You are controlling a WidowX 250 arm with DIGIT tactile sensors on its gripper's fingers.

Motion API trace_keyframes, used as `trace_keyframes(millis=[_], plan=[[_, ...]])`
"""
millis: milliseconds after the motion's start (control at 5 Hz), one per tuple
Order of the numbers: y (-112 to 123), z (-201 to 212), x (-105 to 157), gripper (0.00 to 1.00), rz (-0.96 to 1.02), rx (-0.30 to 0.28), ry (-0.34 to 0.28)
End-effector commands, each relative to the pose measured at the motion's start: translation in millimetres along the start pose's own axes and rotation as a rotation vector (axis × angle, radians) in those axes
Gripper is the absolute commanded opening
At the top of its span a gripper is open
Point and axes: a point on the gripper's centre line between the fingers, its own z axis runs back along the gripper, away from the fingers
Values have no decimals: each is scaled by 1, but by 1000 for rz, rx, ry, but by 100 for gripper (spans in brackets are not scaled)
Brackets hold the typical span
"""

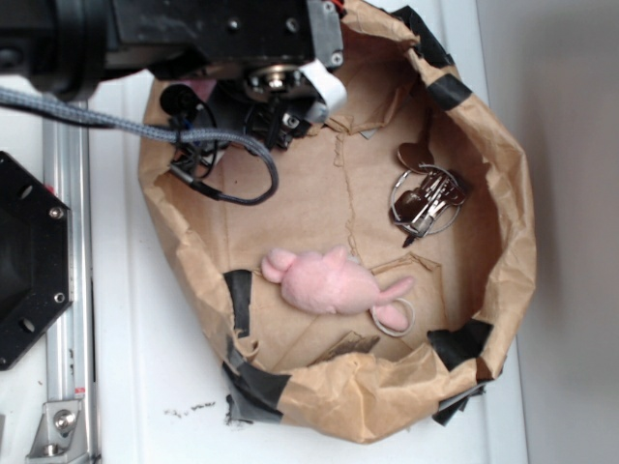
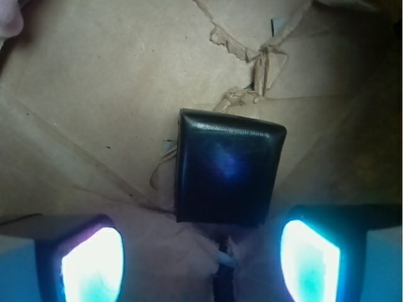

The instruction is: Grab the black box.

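Two glowing fingertips at the bottom edge of the wrist view, spread wide apart, nothing held between them; gripper wide open, hovering over the brown paper floor. Just beyond and between the fingertips, the black box, glossy, lying flat on the paper, apart from both pads; lower edge level with the tips, nothing lying on top of it. Farther on, a crumpled paper seam running away from the box; at the top left corner, a sliver of pink.

From the exterior view, box itself hidden under the arm at the upper left of the brown paper basin; a grey braided cable looping down over the rim there. Well apart from that corner, near the middle of the floor, a pink plush toy lying on its side, a white ring touching its lower right. Toward the far right wall, a bunch of keys on a ring. Around the rim, black tape patches. Outside the basin on the left, a black hexagonal plate with screws, beside a metal rail.
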Motion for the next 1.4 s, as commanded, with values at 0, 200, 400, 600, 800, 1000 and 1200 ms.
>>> trace_keyframes(millis=[0,200,400,600,800,1000,1200], plan=[[-2,-5,5,100,39,22,-12],[4,-15,19,100,77,-33,-88],[6,-31,42,100,57,-47,-96],[4,-39,57,100,18,-28,-88],[-2,-40,64,100,-11,-27,-80],[-6,-36,64,0,-10,-14,-96],[-8,-31,60,0,-8,16,-94]])
